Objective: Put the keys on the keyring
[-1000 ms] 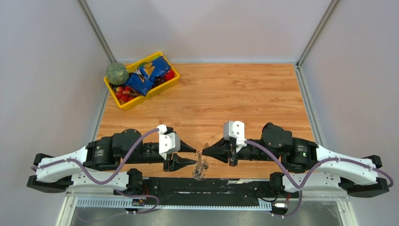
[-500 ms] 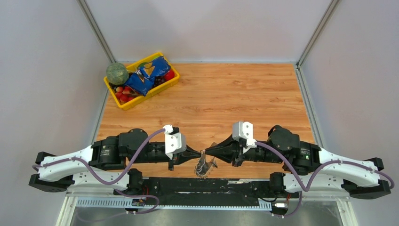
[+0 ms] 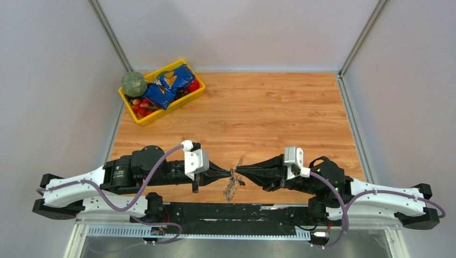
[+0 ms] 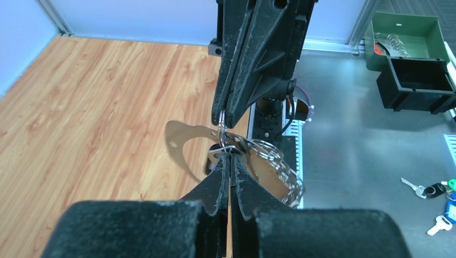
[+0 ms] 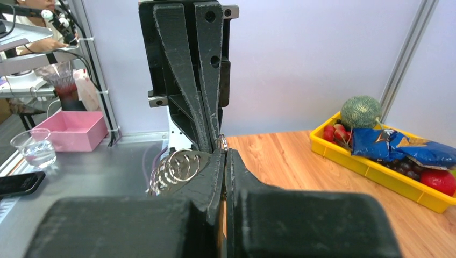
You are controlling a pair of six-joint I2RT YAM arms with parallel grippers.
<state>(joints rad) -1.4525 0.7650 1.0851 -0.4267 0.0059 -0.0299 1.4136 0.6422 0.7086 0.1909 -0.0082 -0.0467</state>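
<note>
Tip to tip over the near edge of the worktop [image 3: 279, 115]: left pincer [image 3: 229, 172] and right pincer [image 3: 241, 173], each squeezed shut with no gap between its fingers. Caught between the two tips, the keyring [image 3: 233, 184], hanging just below them toward the arm bases. From the left wrist, a small silvery piece nipped in the left pincer and thin wire loops nipped in the right pincer directly opposite. Impossible to say whether ring or key in either grip. Strung in a grey fringe just beside both tips, the keyring's metal rings [image 4: 280, 167], overlapping like links of a chain.

Well apart from the left pincer, out at the far left corner of the worktop, a yellow bin [image 3: 143, 119] packed with a blue bag [image 3: 169, 83] and red fruit [image 3: 141, 105], with a green ball [image 3: 133, 84] at its end.

Off the worktop, on grey metal to one side of the right pincer: a green box [image 4: 414, 24] and a black box [image 4: 414, 99] set against each other. Lower on the same metal, loose keys [image 4: 427, 189], one black-headed, well apart from both pincers. On more grey metal beside the left pincer, seen from the right wrist: a pink box [image 5: 70, 141], a clear cup [image 5: 33, 148] just in front of it and a dark phone [image 5: 16, 183] nearest the lens.
</note>
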